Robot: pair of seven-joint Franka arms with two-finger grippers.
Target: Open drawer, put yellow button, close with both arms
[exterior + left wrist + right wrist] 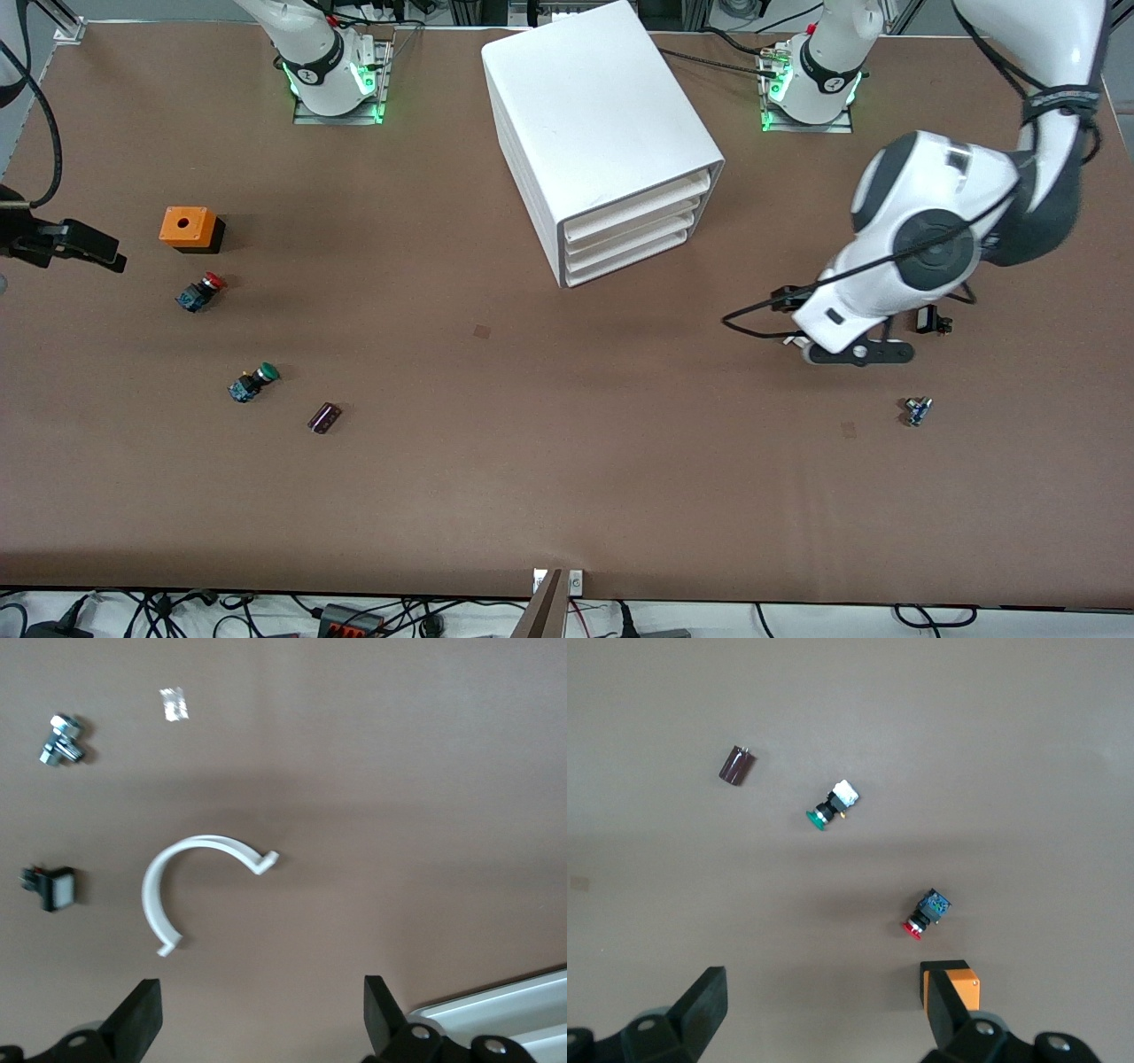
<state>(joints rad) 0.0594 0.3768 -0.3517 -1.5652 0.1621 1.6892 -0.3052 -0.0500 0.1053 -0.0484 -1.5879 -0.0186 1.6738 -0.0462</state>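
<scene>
Count: one white cabinet (pixel 595 124) with four stacked drawers. The drawer (pixel 640 205), uppermost, sits flush and closed. Its front faces the front camera and the left arm's end of the tabletop (pixel 567 496), long axis diagonal.

Two push buttons lie at the right arm's end: a red-capped button (pixel 200 291) and a green-capped button (pixel 253 382). Near them are one orange box (pixel 183 225) and one dark cylinder (pixel 324 417). No yellow cap can be made out.

The left gripper (pixel 261 1028), fingers spread, is over a white C-shaped clip (pixel 173 890), near a small metal part (pixel 918 410) and a black square part (pixel 930 321).

The right gripper (pixel 824 1019), fingers spread and holding nothing, is beside the orange box.
</scene>
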